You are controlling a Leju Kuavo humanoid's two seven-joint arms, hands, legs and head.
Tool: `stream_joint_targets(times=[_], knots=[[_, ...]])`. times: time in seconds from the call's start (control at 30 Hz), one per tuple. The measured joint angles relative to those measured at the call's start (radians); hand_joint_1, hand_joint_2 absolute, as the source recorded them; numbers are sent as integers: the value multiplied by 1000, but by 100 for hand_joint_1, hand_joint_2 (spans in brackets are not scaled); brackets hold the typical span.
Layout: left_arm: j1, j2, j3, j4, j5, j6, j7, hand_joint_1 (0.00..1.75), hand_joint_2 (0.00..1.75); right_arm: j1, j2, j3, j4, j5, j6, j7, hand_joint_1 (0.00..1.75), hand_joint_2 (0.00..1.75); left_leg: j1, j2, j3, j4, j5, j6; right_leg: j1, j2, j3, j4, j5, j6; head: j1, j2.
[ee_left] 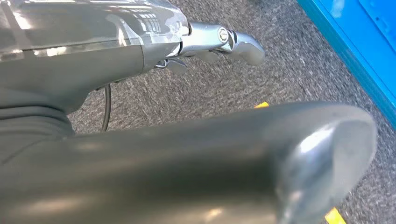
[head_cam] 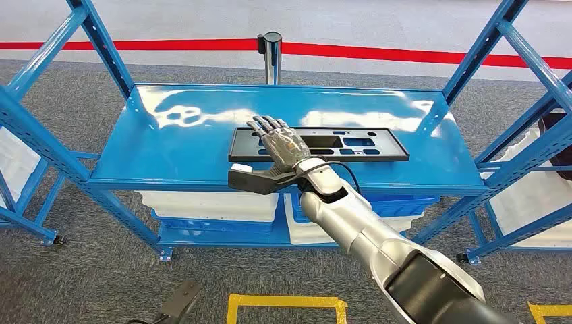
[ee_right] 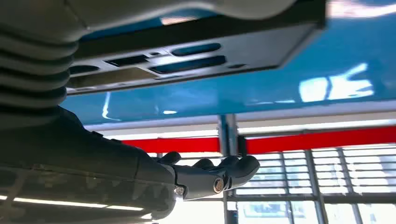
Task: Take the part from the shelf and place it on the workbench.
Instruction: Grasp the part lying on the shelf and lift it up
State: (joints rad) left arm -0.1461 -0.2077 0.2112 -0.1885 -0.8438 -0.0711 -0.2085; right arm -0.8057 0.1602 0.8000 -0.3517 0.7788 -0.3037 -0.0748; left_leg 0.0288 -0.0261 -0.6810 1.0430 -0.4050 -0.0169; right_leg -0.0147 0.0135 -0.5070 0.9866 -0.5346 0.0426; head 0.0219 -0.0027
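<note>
The black part point(head_cam: 320, 144) (a flat plate with cut-outs) lies on the blue shelf point(head_cam: 168, 152), towards its near edge. The right hand point(head_cam: 280, 145) hovers over the part's left end, fingers spread and holding nothing. The left hand point(ee_left: 219, 42) hangs over grey carpet point(ee_left: 289, 70), fingers loosely apart and empty.

We count one black part point(head_cam: 337, 143) on one blue shelf point(head_cam: 182, 152), two white bins point(head_cam: 209, 204) beneath, one red barrier belt point(head_cam: 405, 52), one post point(head_cam: 272, 50).
</note>
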Motion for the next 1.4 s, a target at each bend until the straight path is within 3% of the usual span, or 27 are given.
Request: stream_joint_targets(times=[0.47, 0.93, 1.1, 1.3, 1.4], knots=[[3, 4, 8, 0, -14, 2, 0, 0, 0, 30, -56, -31, 55, 52, -149, 105, 0, 175, 0, 0, 0, 0, 0, 0, 0, 0, 0, 0, 0, 0, 0, 0], [2, 3, 11, 0, -24, 2, -1, 0, 0, 32, -72, -232, 63, -35, -279, 163, 0, 175, 0, 0, 0, 0, 0, 0, 0, 0, 0, 0, 0, 0, 0, 0], [2, 3, 11, 0, -27, 2, -1, 0, 0, 31, -79, -248, 69, 45, -248, 173, 0, 175, 0, 0, 0, 0, 0, 0, 0, 0, 0, 0, 0, 0, 0, 0], [2, 3, 11, 0, -35, 0, -1, 0, 0, 31, -83, -200, 76, 171, -81, 147, 0, 175, 0, 0, 0, 0, 0, 0, 0, 0, 1, 0, 0, 0, 0, 0], [2, 3, 12, 0, -36, -1, -1, 0, 0, 36, -80, -180, 77, 183, -54, 126, 0, 175, 0, 0, 0, 0, 0, 0, 0, 0, 1, 0, 0, 0, 0, 0]])
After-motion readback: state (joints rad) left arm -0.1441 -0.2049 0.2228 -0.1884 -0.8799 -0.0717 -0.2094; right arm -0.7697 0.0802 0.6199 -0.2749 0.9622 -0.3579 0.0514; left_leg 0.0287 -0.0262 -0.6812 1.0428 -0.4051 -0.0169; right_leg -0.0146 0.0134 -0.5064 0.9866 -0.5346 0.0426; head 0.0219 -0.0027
